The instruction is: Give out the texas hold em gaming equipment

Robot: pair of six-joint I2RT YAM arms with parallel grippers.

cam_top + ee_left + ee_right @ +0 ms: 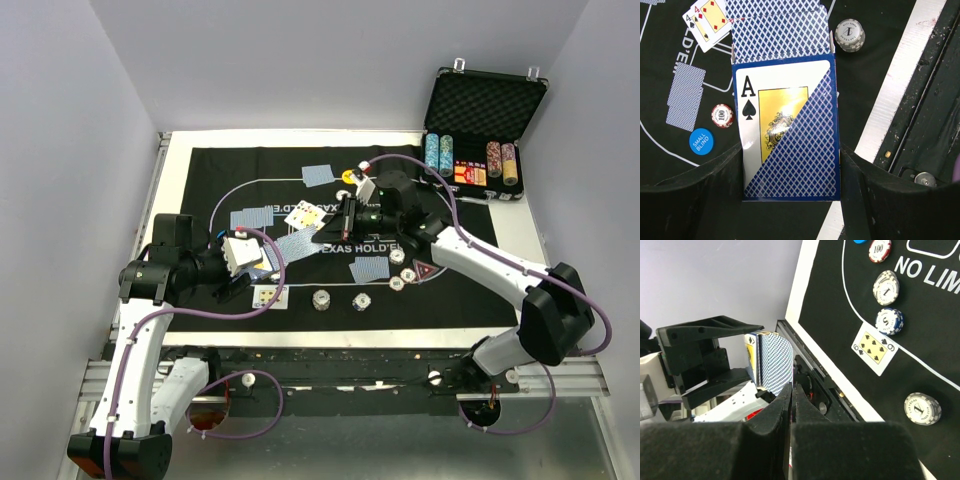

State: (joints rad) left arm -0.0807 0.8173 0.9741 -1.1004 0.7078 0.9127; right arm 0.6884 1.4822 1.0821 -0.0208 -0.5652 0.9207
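One black felt mat point(460, 300) across the middle of the top view; one open case point(485, 100) upper right, four chip columns point(433, 153) inside. Left gripper point(791, 175) clamped on one deck box point(785, 115), centre of its own view, flap open; right gripper point(792, 392) pinched to a thin slit, aimed at that box, anything between the jaws impossible to tell. Three groups of overlapping face-down cards point(318, 175) on the mat, five chip stacks point(321, 299) lower centre. One yellow disc point(350, 177) upper centre, one blue disc point(701, 141) lower left in the left wrist view.
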